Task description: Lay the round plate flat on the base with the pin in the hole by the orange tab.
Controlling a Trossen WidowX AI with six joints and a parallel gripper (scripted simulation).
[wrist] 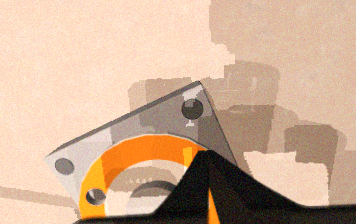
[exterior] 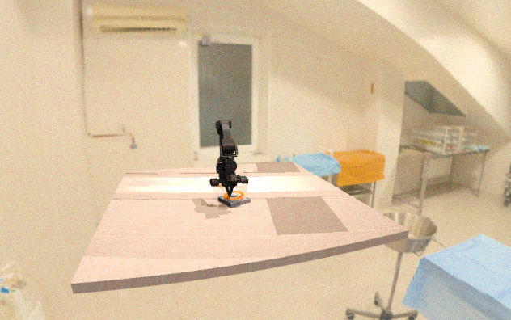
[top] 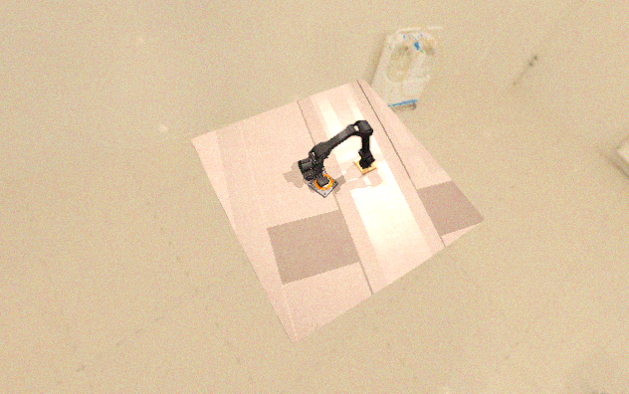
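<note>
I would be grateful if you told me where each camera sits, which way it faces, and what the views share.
Top: high overhead, looking down on the table; the whole arm shows.
Exterior: beside the table at room height, facing the window; arm and shut gripper over the plate.
Wrist: on the gripper, looking down at plate and base; only the fingers show.
All three share the orange plate.

plate on base, fingers above

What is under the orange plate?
The grey square base lies under the orange plate; its corner holes show. The shut gripper covers the plate's right side, so pin and tab cannot be seen.
</note>
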